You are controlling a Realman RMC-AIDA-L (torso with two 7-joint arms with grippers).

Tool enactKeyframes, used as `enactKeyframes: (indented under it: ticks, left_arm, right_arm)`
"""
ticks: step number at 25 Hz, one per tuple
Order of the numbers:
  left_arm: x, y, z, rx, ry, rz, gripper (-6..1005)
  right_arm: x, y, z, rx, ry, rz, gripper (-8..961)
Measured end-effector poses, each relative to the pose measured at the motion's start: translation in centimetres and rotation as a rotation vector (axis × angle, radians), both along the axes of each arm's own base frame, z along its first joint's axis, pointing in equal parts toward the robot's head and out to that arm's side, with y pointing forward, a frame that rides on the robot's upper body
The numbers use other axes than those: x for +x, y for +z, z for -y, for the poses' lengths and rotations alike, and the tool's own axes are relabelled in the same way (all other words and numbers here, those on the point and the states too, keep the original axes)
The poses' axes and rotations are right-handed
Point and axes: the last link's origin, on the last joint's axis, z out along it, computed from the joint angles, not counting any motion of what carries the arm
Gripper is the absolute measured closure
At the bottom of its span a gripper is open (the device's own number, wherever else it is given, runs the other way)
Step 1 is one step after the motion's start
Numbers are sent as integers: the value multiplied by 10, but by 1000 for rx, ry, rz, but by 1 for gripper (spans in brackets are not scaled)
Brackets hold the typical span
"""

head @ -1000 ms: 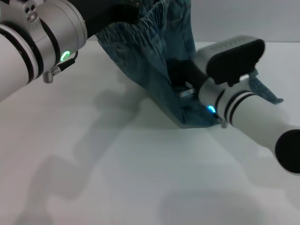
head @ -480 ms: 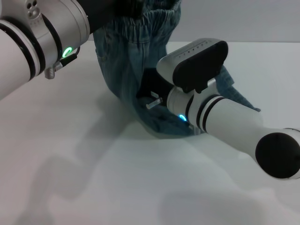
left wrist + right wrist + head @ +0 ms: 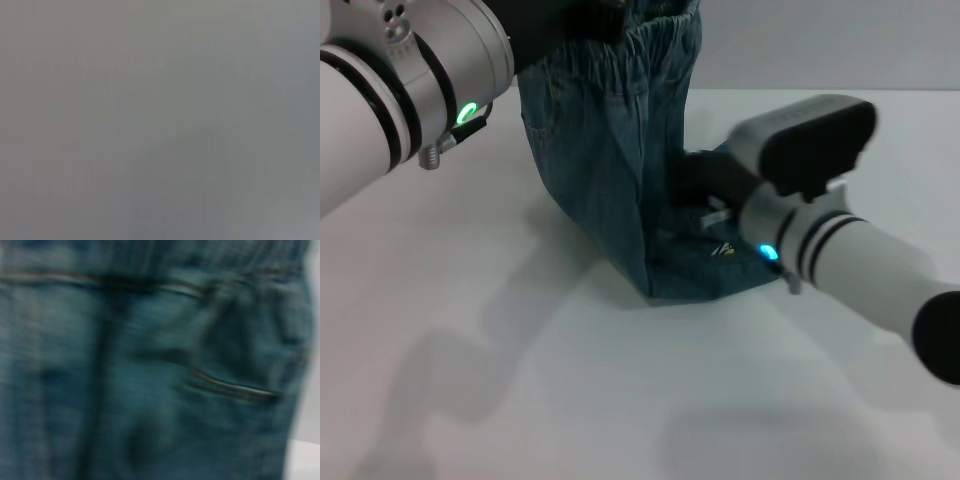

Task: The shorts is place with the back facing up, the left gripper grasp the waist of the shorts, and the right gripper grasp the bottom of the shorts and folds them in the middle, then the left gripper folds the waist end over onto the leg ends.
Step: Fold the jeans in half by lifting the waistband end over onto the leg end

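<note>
**Denim shorts held up at the far left, low end on the bench**

Blue faded-wash denim shorts (image 3: 610, 170) hang lifted at the far left of the white bench (image 3: 520, 380), their ruffled, gathered elastic waist band (image 3: 655, 35) raised to the top edge of the head view. The left gripper (image 3: 565, 20), a black jaw on a silver-white arm with black rings and a green ring light, is up at that band; its jaws appear closed on the waist, though most of the grasp is cut off by the frame. The cloth falls steeply from there and its lower part lies on the bench near the middle, folded along a straight near edge.

The right gripper (image 3: 695, 185), black, on a white arm with black bands and a bluish light, reaches in from the right and presses into the low part of the denim. Whether its jaws are open or closed cannot be told, as cloth and arm hide them.

The right wrist view is filled with blurred denim (image 3: 150, 365) showing seams and stitching. The left wrist view shows only flat grey.
</note>
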Motion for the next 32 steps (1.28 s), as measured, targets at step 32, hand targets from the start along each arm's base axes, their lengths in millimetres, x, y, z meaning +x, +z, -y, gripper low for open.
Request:
enactKeyframes:
  ticks: [32]
  left_arm:
    - [3, -9, -1, -9, -20, 11, 963]
  right_arm:
    - [-39, -16, 10, -95, 107, -12, 954]
